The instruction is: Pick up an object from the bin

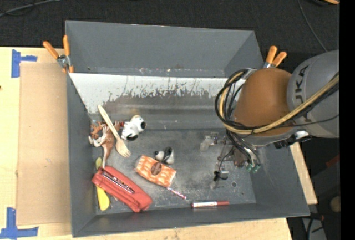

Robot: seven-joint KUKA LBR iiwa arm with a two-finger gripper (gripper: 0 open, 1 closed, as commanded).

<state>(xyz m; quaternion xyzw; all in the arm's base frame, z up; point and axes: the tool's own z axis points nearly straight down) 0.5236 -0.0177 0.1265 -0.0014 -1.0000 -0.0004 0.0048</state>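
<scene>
A grey metal bin [166,67] seen from above, with a robot arm [319,95] reaching in from the right edge. The arm's wrist carries a rounded orange-brown cover [265,99] looped with black and yellow cables. Below it the gripper [214,159] hangs low over the right half of the bin floor. Its fingers [219,176] stand apart with nothing between them – only bare, scuffed metal lies under them.

The loose things lie mostly toward the left wall and the near edge, well apart from the gripper. Nearest to it is a slim red and white pen [209,204], lying flat along the near edge, just below the gripper. A thin pink stick [177,194] lies just left of the pen. Further left, near the middle of the floor, is a small black and white piece [165,154], and touching it an orange and white patterned packet [156,172].

Along the left wall is a loose cluster – a black and white toy animal [133,127], a pale wooden spoon [113,131] lying at a slant, and an orange-brown toy figure [98,136] beside the spoon. In the near left corner a long red pouch [121,189] lies diagonally, with a yellow thing [102,198] partly hidden beneath its left end
</scene>
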